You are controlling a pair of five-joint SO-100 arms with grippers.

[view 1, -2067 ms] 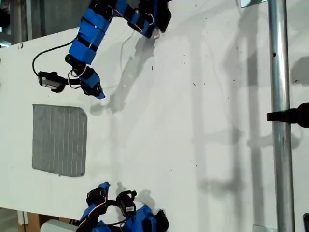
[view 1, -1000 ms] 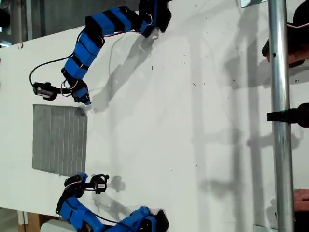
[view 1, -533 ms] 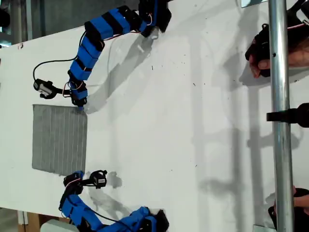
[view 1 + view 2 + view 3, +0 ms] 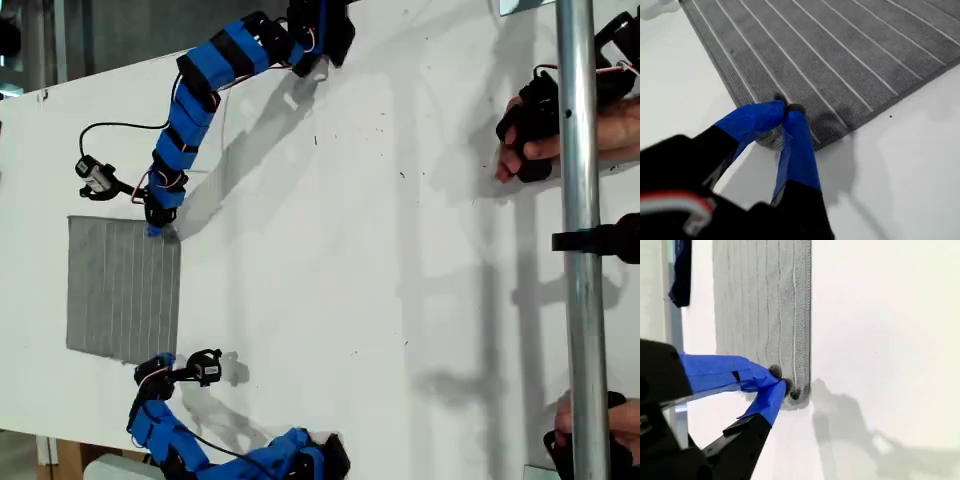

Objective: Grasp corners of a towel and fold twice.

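- The gray rectangular cloth towel with thin pale stripes (image 4: 120,290) lay flat on the white worktop (image 4: 350,250), toward the exterior view's left. Its long axis and stripes ran up and down that view.
- My first tool (image 4: 785,107) sat on the towel's upper corner (image 4: 769,141) on the exterior view's right edge. Its blue-taped tips were drawn together on the fabric, which puckered beneath them, so I judged it to be pinching the cloth.
- My second tool (image 4: 780,382) sat on the lower corner (image 4: 800,397) of that same edge. Its tips were likewise closed at the hem, holding nothing.
- In the exterior view, the first tool (image 4: 152,228) hung from an arm reaching down from the top. The second tool (image 4: 150,365) came from an arm curling up from the bottom. Each arm was the nearer one to its own corner.
- The rest of the towel lay to the exterior view's left of both tools. The first fold therefore probably called for lifting both corners together and carrying them leftward across the stripes.
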